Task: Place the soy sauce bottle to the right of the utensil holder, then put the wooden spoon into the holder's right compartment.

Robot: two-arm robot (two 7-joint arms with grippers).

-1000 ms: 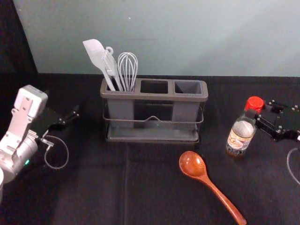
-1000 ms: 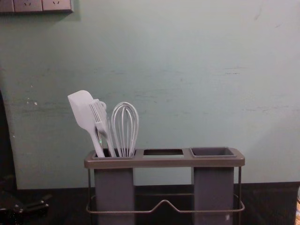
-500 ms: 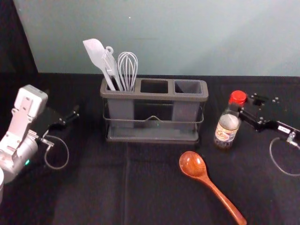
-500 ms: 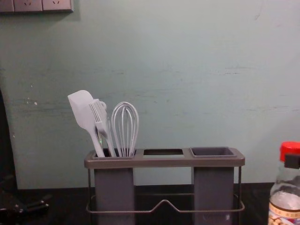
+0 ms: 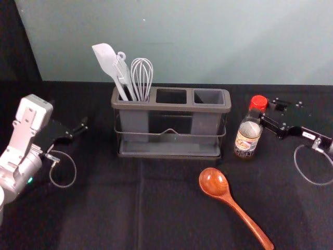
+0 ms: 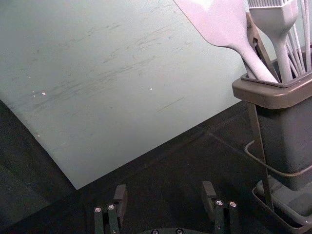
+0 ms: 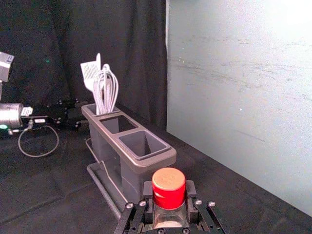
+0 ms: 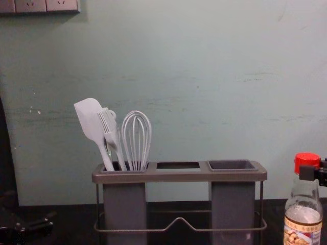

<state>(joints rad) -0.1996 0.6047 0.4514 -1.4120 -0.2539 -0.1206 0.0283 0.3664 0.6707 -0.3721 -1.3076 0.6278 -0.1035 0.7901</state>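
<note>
Head view: one bottle [image 5: 246, 143], one spoon [image 5: 214, 182].

Right pincer [image 5: 261, 111] reaches inward from the right, clamped; left pincer [image 5: 80, 127] gapes opposite.

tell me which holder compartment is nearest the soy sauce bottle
The right compartment, toward the bottle that the right gripper grips near its cap. The middle compartment is farther; the left one, holding the whisk, farthest.

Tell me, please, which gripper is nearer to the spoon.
Right. The right gripper, closed on the bottle, is beyond the spoon, right of its bowl; the left gripper is open, far to the spoon's left, past the holder.
</note>
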